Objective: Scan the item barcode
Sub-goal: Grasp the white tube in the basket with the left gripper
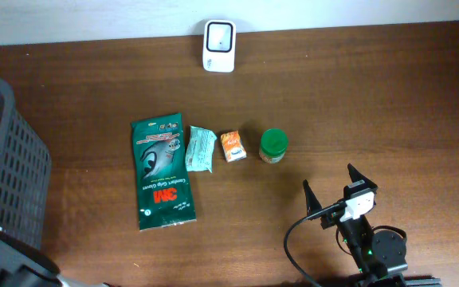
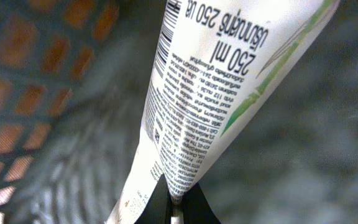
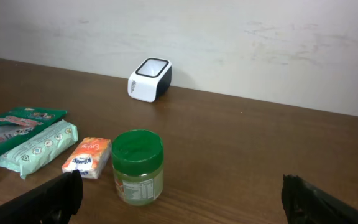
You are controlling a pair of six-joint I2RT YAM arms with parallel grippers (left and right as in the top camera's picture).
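Tube (image 2: 216,93) lies inside the basket (image 2: 36,81) at the worktop's left edge. My left pincer (image 2: 178,208) is clenched on its crimped end, I judge for lifting it to the scanner (image 1: 219,45) at the far edge. Right pincer (image 1: 329,177) stands released near the front edge, holding nothing.

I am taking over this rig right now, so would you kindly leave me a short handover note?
Left gripper: shut on the crimped end of a white 250 ml tube, inside the dark mesh basket.
Right gripper: open, holding nothing, above the front right of the table.
Scanner: white, at the table's far edge.
Mid-table row: 3M pack, pale green packet, small orange box, green-lidded jar.
Done: tube gripped.
Left: lift it out of the basket and show its barcode to the scanner.
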